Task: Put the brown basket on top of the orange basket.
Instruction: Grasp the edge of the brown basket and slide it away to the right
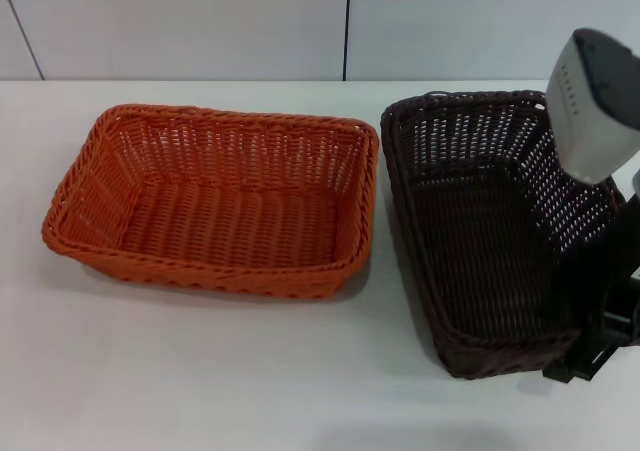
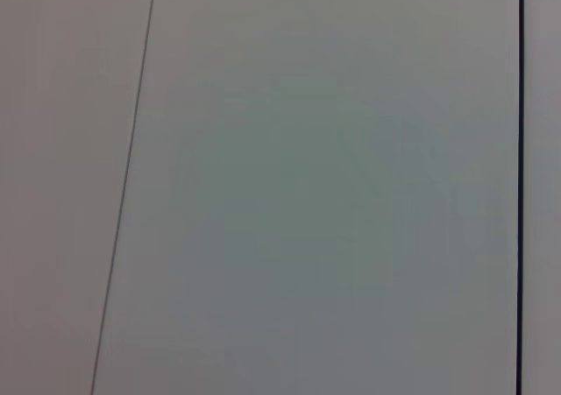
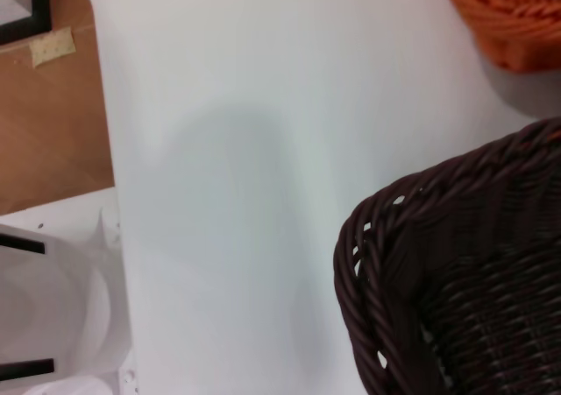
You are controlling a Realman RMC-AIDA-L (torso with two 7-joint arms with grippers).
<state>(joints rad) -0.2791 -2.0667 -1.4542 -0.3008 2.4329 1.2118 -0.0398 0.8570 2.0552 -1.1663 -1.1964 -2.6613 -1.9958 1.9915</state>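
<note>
- On the white desk (image 1: 200, 371), toward its left side, the orange basket (image 1: 215, 199) sits upright.
- Just beside it, apart, the brown basket (image 1: 490, 226) lies near the right edge.
- At that basket's near right corner hangs the right gripper (image 1: 590, 356); its fingers are open.
- The left gripper is out of view.

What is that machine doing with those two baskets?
Its right claw is at the near right corner of the brown basket, which rests flat on the table. The orange basket sits empty beside it on the white table, not yet stacked. The left arm is out of sight.
</note>
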